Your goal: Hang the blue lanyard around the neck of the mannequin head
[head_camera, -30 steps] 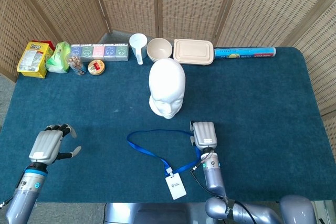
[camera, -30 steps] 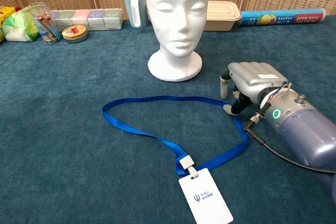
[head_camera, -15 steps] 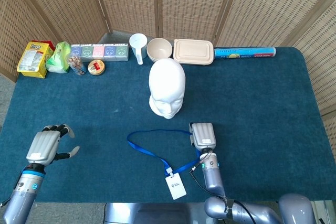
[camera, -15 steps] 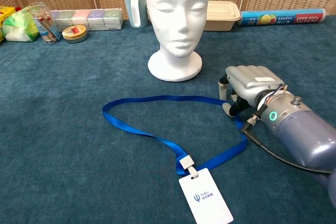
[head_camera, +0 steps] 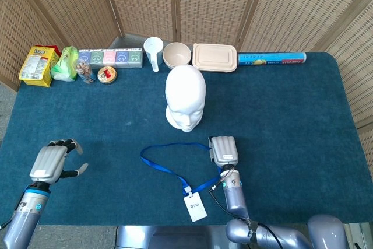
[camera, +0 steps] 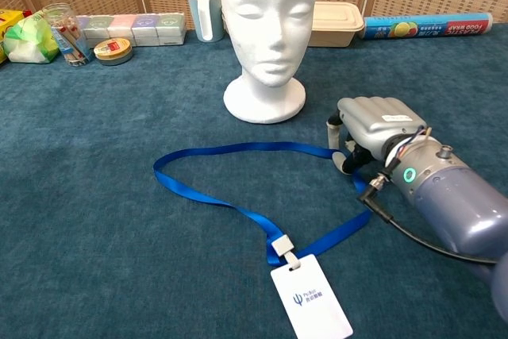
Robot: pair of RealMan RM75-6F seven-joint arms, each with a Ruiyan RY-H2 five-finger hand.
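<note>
While the blue lanyard (camera: 238,172) lies flat on the dark blue tablecloth (head_camera: 280,115) as an open loop, its white badge card (camera: 310,301) rests at the near end of the strap, close to the table's front edge. The loop sits in front of the white mannequin head (camera: 267,29), apart from its base; the head stands upright near the table centre, facing the robot.

The right hand (camera: 373,129) rests palm down at the right end of the loop, with its fingers curled downward onto the strap where the ribbon bends back toward the badge. The fingertips touch or close around the ribbon there, but neither view shows whether the strap is actually gripped. In the head view the same hand (head_camera: 223,151) lies just in front and to the right of the mannequin base.

The left hand (head_camera: 51,162) hangs over the near left part of the table, well apart from the lanyard. Its fingers are spread, with the thumb out to the side, and it holds nothing.

Along the far edge stand a yellow packet (head_camera: 38,65), a green bag (head_camera: 65,64), a row of small boxes (head_camera: 111,58), a round tin (head_camera: 106,74), a white cup (head_camera: 153,52), a bowl (head_camera: 176,55), a lidded container (head_camera: 215,57) and a food wrap roll (head_camera: 271,58).
</note>
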